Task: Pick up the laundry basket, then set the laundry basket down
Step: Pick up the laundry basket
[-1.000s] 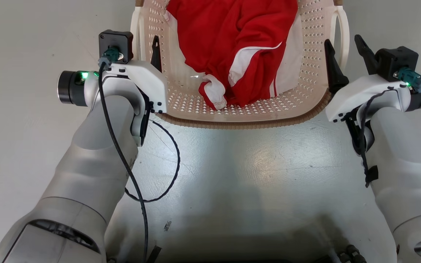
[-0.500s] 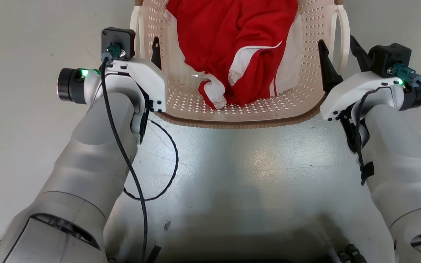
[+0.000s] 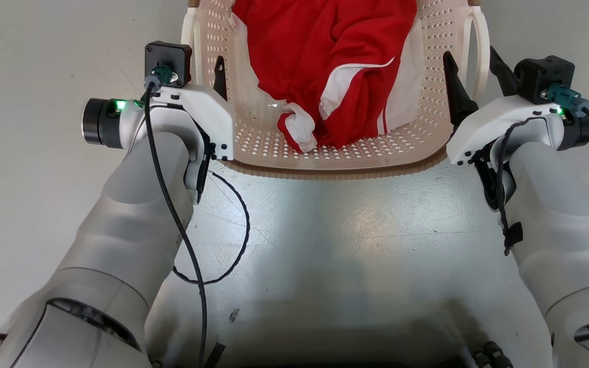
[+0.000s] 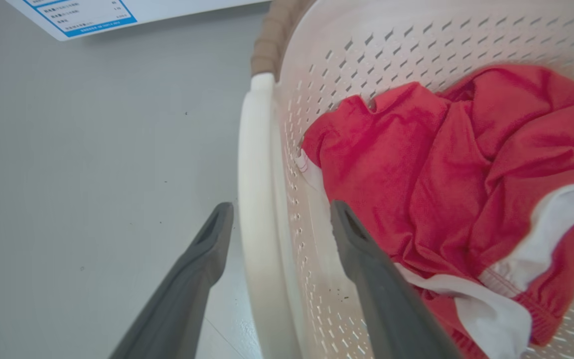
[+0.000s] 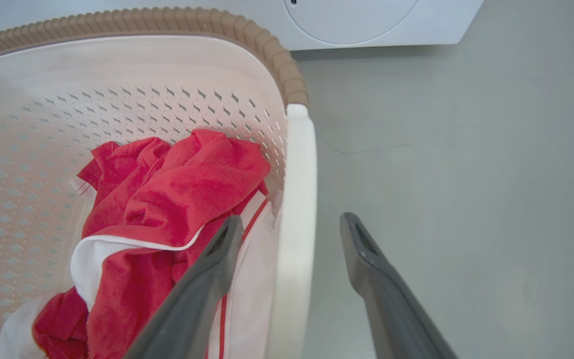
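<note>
The laundry basket (image 3: 335, 171) stands on the floor straight ahead, cream with perforated walls and a brown rim, and holds a red and white garment (image 3: 330, 66). My left gripper (image 3: 195, 59) is open astride the white left handle (image 3: 188, 30), one finger inside the basket wall. In the left wrist view the handle (image 4: 254, 164) runs between the open left gripper (image 4: 282, 209). My right gripper (image 3: 470, 51) is open astride the right handle (image 3: 480, 46). The right wrist view shows that handle (image 5: 297, 174) between the spread fingers of the right gripper (image 5: 292, 220), with neither finger pressing on it.
A white washing machine (image 5: 366, 20) stands just beyond the basket, its labelled panel (image 4: 82, 15) at the far left. Grey floor (image 3: 28, 204) lies on both sides. A black cable (image 3: 233, 230) loops off my left forearm above my base.
The right gripper has moved forward and inward, bringing its fingers further along the right handle. The left gripper has edged slightly back and inward. The basket has not moved.
</note>
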